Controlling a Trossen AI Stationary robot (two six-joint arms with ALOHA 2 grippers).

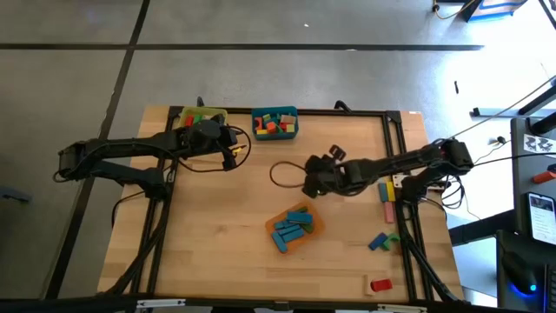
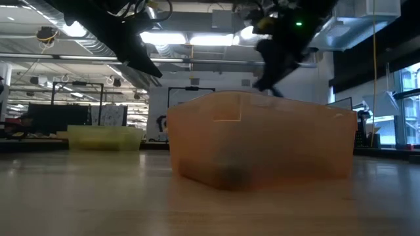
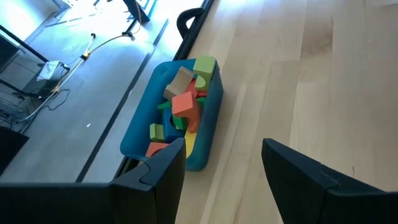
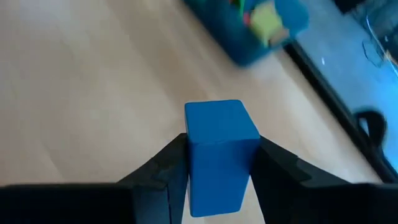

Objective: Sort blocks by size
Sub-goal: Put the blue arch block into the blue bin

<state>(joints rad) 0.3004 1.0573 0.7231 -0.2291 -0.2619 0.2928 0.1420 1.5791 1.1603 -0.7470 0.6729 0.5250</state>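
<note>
My right gripper (image 1: 311, 183) hovers over the middle of the table, shut on a blue rectangular block (image 4: 219, 146). An orange bin (image 1: 295, 228) near the middle holds several blue blocks. At the far edge a teal bin (image 1: 274, 122) holds mixed red, green, yellow and orange blocks (image 3: 183, 106); a yellow bin (image 1: 201, 116) with a few blocks stands beside it. My left gripper (image 3: 224, 180) waits open above the table beside the yellow bin, facing the teal bin (image 3: 205, 134). My right gripper pinches the blue block's two opposite long sides (image 4: 193, 168) between its two fingers (image 4: 163, 171). The fingers come from the table's right side, slanting down. The block's free end juts out past the fingertips, and the block is lifted clear of the table.
Loose blocks lie along the table's right edge: a red and a yellow one (image 1: 387, 196), a blue and a green one (image 1: 382, 241), a red one (image 1: 380, 284) near the front. A black cable loop (image 1: 285, 174) sticks out from my right gripper above the table. Bare wood spreads across the left half.
</note>
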